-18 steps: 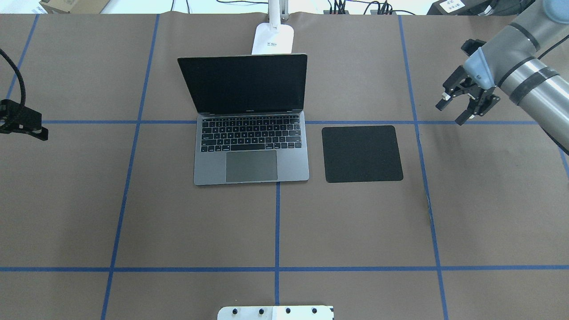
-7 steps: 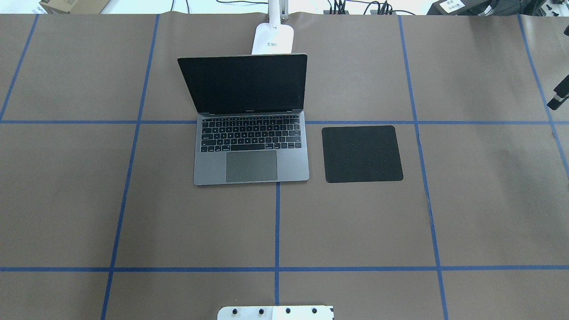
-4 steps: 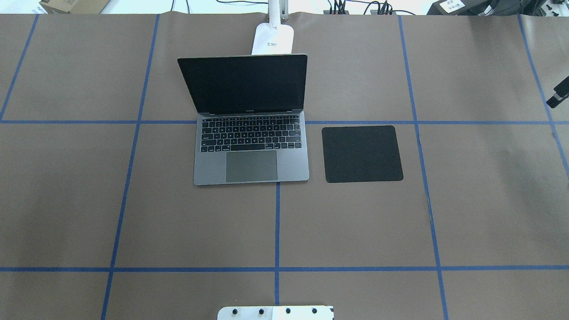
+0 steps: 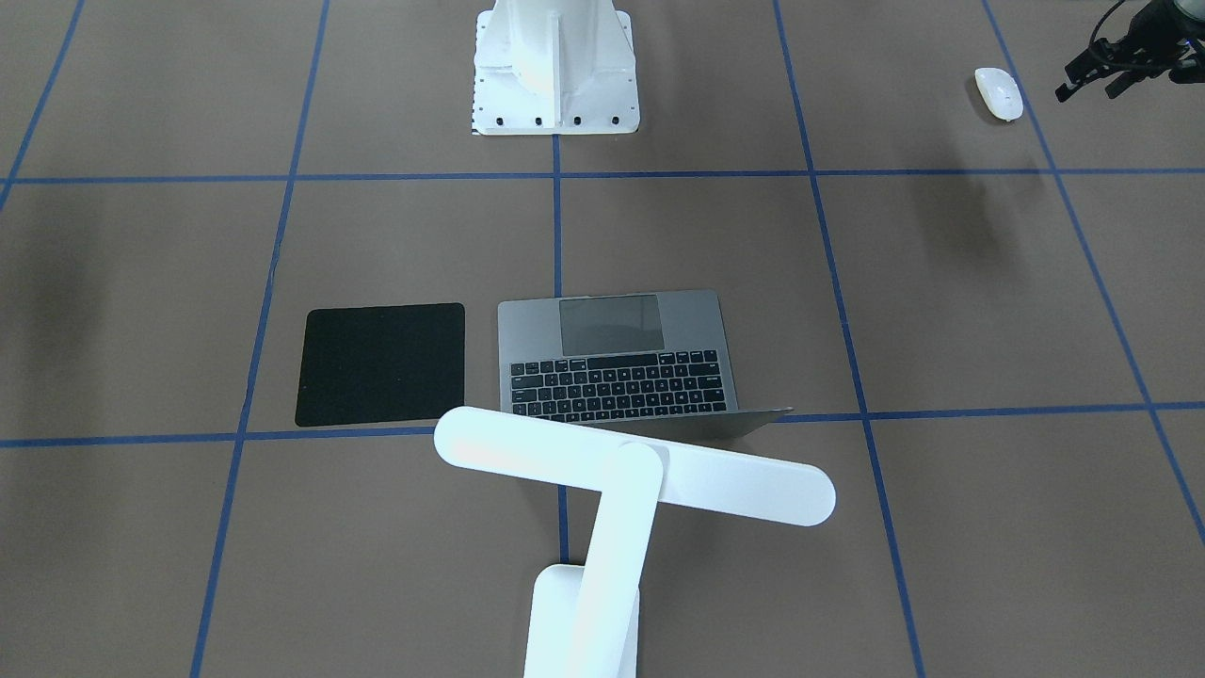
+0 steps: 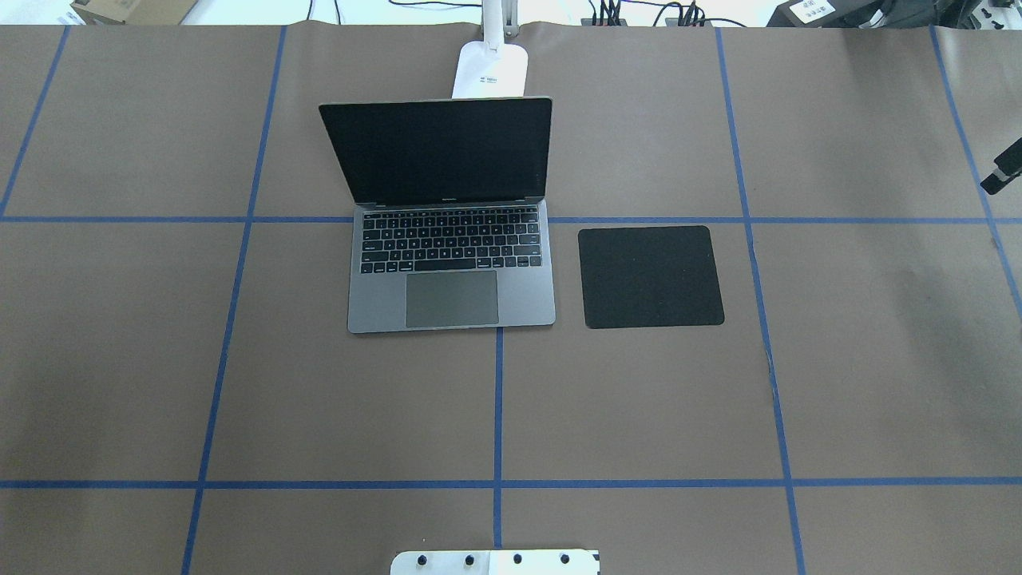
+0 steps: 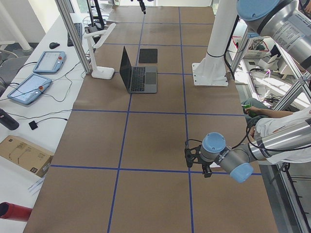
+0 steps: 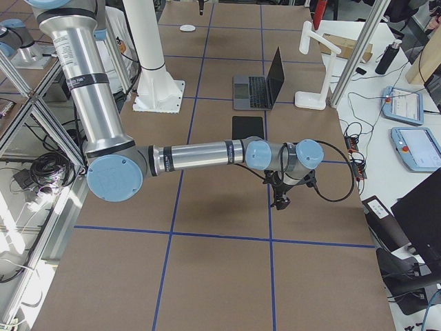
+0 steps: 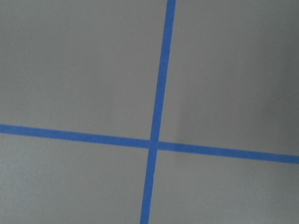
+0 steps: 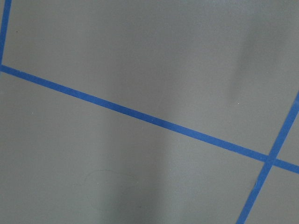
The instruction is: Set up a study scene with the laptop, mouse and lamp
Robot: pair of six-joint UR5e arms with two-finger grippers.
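The dark-grey laptop (image 5: 451, 271) (image 4: 617, 363) stands open at mid-table, its screen dark. Behind it is the white lamp (image 4: 635, 466), whose bar head reaches over the lid; its base (image 5: 491, 70) sits at the far edge. The white mouse (image 4: 999, 93) lies on the paper far off on my left side. My left gripper (image 4: 1089, 90) hovers just beside the mouse, open and holding nothing. Of my right gripper (image 7: 279, 196), only one finger (image 5: 1003, 171) shows at the overhead view's right edge, so I cannot tell its state. Both wrist views show only brown paper and blue tape.
A flat black square pad (image 5: 651, 276) lies just right of the laptop. The white bolted pedestal (image 4: 555, 66) stands at the robot's side of the table. A person's sleeve (image 6: 279, 121) shows beside the table in the exterior left view.
Both arms have pulled out of the overhead view: the left gripper is gone from its left edge and the right gripper has moved to the far right edge. Laptop, pad and lamp have not moved.
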